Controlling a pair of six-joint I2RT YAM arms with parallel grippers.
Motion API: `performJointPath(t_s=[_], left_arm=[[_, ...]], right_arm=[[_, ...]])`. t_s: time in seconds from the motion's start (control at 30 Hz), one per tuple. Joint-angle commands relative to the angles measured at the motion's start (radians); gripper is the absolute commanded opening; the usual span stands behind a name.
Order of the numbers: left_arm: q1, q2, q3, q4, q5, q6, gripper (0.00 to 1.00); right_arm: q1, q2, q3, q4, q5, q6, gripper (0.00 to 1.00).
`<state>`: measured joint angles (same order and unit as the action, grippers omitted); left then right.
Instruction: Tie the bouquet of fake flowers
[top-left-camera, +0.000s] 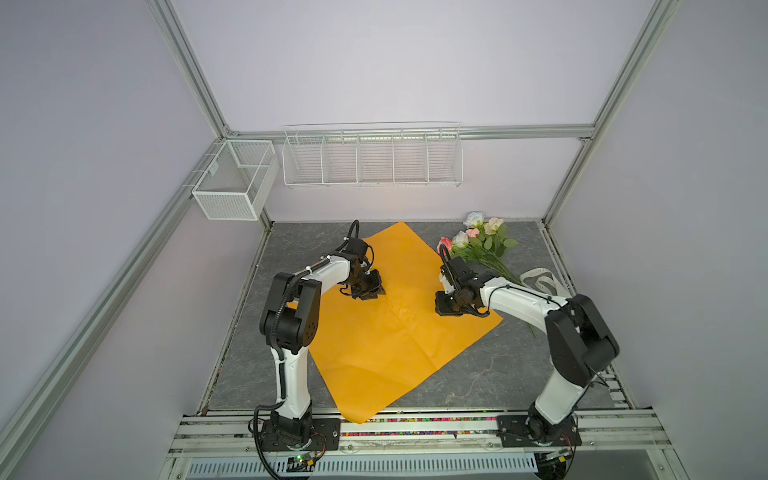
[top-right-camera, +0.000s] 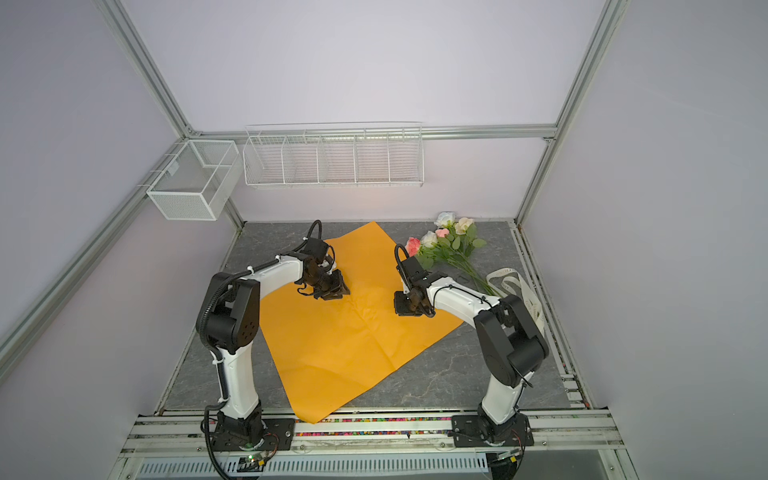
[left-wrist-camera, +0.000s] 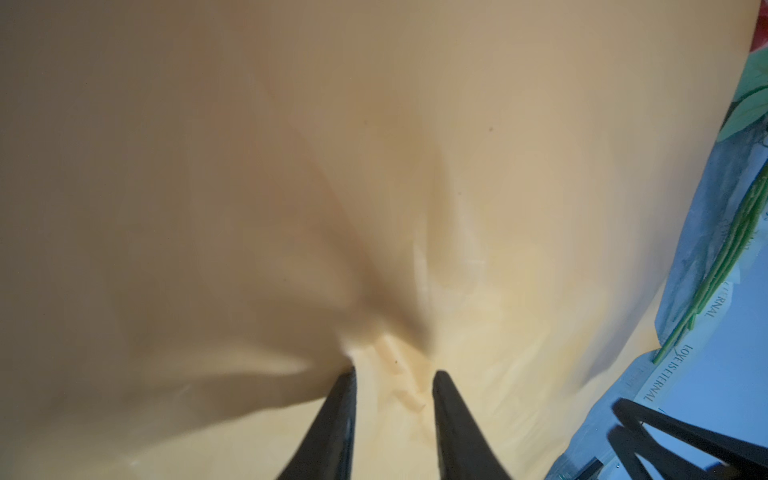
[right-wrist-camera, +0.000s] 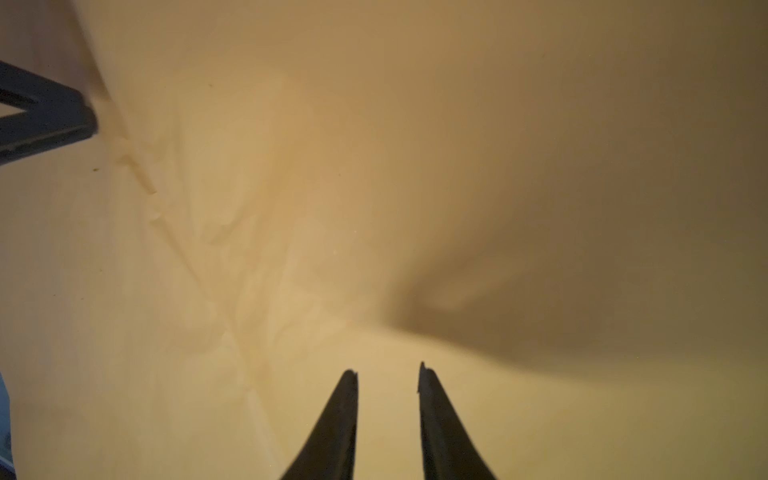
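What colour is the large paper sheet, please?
The paper sheet is orange, clearest in a top view.

Right arm (top-left-camera: 519, 297) hides part of the bouquet (top-left-camera: 484, 245).

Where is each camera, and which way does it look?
Top views: high up front, looking down at the table, paper, flowers, left arm, right arm.
Left wrist: on the left arm, looking along the left gripper at paper; ribbon beside.
Right wrist: on the right arm, looking along the right gripper at paper.
Shared: both wrist views show the creased paper.
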<state>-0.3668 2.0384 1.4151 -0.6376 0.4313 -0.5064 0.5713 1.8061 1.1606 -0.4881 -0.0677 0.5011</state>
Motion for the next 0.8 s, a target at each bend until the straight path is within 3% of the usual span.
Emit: performJointPath(t_s=[0.0, 0.43, 0.77], left_arm=[[-0.004, 0.022, 0.014, -0.001, -0.015, 0.002, 0.32], [0.002, 0.040, -0.047, 0.108, -0.043, -0.099, 0.32], [0.020, 0.090, 0.029, 0.094, -0.065, -0.116, 0.34]], right_arm=[[-0.004, 0.082, 0.076, 0.020, 0.018, -0.012, 0.24], [-0.094, 0.345, 0.283, -0.068, 0.069, -0.127, 0.20], [-0.131, 0.379, 0.315, -0.117, 0.133, -0.059, 0.20]])
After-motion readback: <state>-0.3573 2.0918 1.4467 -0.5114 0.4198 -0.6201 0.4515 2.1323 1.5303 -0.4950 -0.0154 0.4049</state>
